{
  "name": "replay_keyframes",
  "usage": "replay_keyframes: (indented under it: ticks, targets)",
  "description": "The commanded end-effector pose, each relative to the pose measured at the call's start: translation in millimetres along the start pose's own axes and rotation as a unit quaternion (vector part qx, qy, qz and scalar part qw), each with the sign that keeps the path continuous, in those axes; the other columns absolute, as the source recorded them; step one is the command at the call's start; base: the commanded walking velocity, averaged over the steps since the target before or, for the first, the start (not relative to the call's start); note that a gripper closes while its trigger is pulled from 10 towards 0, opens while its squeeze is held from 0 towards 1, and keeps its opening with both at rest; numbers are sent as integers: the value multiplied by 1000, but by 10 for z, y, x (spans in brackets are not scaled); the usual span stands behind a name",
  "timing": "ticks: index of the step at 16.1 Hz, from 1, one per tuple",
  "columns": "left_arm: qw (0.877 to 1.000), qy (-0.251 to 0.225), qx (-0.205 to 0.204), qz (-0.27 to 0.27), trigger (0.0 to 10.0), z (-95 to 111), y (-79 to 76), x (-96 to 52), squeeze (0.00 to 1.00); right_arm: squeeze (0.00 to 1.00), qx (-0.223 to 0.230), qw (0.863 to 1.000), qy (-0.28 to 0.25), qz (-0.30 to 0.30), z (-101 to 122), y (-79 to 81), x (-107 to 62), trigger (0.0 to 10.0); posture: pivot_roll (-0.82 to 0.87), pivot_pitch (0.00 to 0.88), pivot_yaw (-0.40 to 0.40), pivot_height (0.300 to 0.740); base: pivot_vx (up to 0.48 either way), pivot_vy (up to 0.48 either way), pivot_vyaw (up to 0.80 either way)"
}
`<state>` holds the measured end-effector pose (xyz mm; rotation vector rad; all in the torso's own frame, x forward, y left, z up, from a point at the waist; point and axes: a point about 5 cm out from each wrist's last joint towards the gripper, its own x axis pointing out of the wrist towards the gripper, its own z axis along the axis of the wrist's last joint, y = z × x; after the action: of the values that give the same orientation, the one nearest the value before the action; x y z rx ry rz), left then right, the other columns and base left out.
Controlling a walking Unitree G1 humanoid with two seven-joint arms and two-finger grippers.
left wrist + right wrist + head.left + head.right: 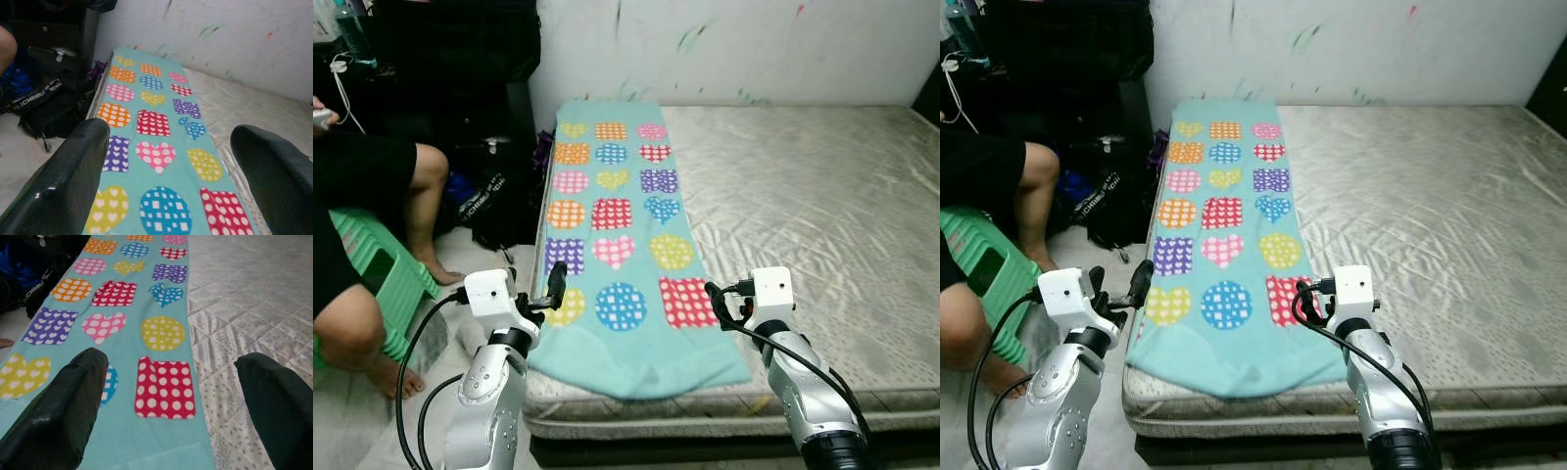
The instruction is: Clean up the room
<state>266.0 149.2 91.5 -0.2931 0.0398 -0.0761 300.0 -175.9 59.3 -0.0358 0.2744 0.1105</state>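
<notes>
Teal patterned blanket (619, 245) lies flat along the mattress's (822, 225) left edge, at our 12 o'clock. Left pincer (554, 284) and right pincer (717, 299) both spread, poised at near corners. We'd pinch both corners evenly, then fold away.

I am noting the bare mattress (822, 206) lying open across the right half of the frame. The unfolded towel (617, 235) is lying flat down the centre-left. At the left edge, a seated person's legs (372, 255), a green stool (382, 274) and a black bag (494, 201) are crowding the floor beside the bed, narrowing passage there. The wall (734, 49) is closing off the top.
</notes>
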Motion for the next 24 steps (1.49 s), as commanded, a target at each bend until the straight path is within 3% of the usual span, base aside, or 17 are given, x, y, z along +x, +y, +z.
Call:
replay_keyframes:
  ticks: [1,6,18,21,24]
  targets:
    - [1000,-1,4,-1,10000,7,-1,7,0,0,-3,1000,-4,-1,26,-12,7,10000,-86,0,-16,740,368,0,0]
    - [1000,6,8,8,10000,-13,10,12,0,0,-5,1000,-3,-1,13,-11,4,10000,-87,0,-14,740,340,0,0]
    - [999,18,5,32,10000,-49,45,14,0,0,-14,1000,3,6,-2,13,20,10000,-77,0,-19,740,0,0,0]
    - [996,68,-2,49,10000,-206,103,3,0,0,-33,999,33,9,-47,24,50,10000,-79,0,-19,740,0,0,0]
    - [992,110,6,57,10000,-316,189,-82,0,0,-10,998,67,6,-109,30,25,10000,-71,0,-26,740,0,0,0]
